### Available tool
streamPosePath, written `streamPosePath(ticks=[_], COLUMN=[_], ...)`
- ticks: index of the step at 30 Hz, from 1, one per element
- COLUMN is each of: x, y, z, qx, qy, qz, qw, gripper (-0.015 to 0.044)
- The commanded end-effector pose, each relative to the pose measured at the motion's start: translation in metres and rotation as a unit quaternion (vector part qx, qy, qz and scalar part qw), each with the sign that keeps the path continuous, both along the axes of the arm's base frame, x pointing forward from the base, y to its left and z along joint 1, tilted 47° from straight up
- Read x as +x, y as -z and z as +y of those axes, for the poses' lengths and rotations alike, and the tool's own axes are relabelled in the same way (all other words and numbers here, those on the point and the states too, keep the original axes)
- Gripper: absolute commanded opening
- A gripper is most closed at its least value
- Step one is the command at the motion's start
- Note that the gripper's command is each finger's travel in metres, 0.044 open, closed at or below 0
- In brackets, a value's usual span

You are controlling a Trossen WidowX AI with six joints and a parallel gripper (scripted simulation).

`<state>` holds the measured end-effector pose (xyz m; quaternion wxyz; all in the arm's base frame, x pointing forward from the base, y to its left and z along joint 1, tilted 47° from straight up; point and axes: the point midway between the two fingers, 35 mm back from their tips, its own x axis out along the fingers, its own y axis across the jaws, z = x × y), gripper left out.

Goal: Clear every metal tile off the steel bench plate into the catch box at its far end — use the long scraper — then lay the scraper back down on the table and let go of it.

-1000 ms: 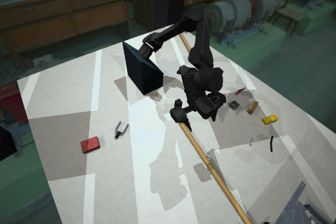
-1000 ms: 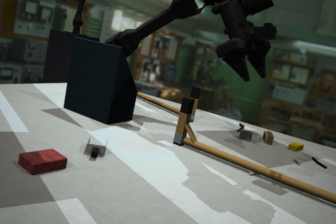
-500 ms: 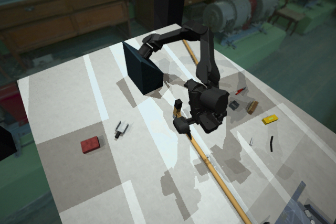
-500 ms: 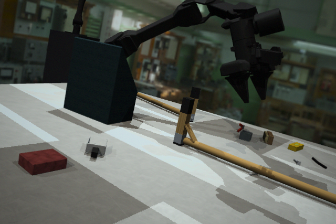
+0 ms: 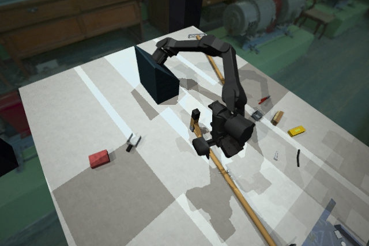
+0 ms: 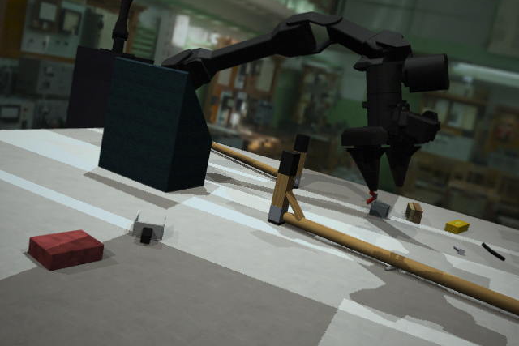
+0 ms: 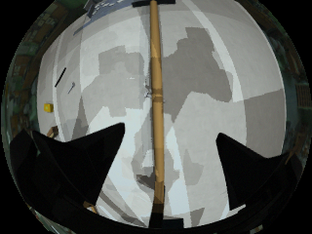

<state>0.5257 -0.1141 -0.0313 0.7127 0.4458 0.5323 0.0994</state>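
Note:
The long scraper (image 5: 245,204) (image 6: 364,247) (image 7: 156,73) lies on the table, its wooden shaft running from an upright black-topped grip near the arm to a dark blade beside the plate. My gripper (image 6: 387,188) (image 7: 174,133) is open and empty, pointing down above the shaft near the grip end. In the wrist view the shaft runs lengthwise between the two spread fingers, below them. The blue-grey steel plate (image 5: 314,235) (image 7: 104,14) shows only partly, with several pale metal tiles (image 5: 337,234) on it. The catch box cannot be made out clearly.
A second long wooden-handled tool (image 5: 214,65) lies behind the arm. A red block (image 5: 100,159) (image 6: 66,249) and a metal bracket lie on one side. A grey box (image 5: 257,115), a wooden block, a yellow block (image 5: 296,131) (image 6: 456,226) and a black rod (image 5: 298,158) lie on the other.

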Motion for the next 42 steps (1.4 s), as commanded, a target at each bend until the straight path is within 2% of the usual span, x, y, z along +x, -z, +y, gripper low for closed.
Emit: streamPosePath(ticks=[1, 11, 42], x=[0.003, 0.004, -0.026], y=[0.012, 0.025, -0.011], z=[0.012, 0.03, 0.011], qx=[-0.005, -0.007, -0.019], qy=[-0.018, -0.041, -0.011], qz=[0.016, 0.036, -0.007], qw=[1.0, 0.998, 1.0], gripper=[0.044, 0.044, 0.044])
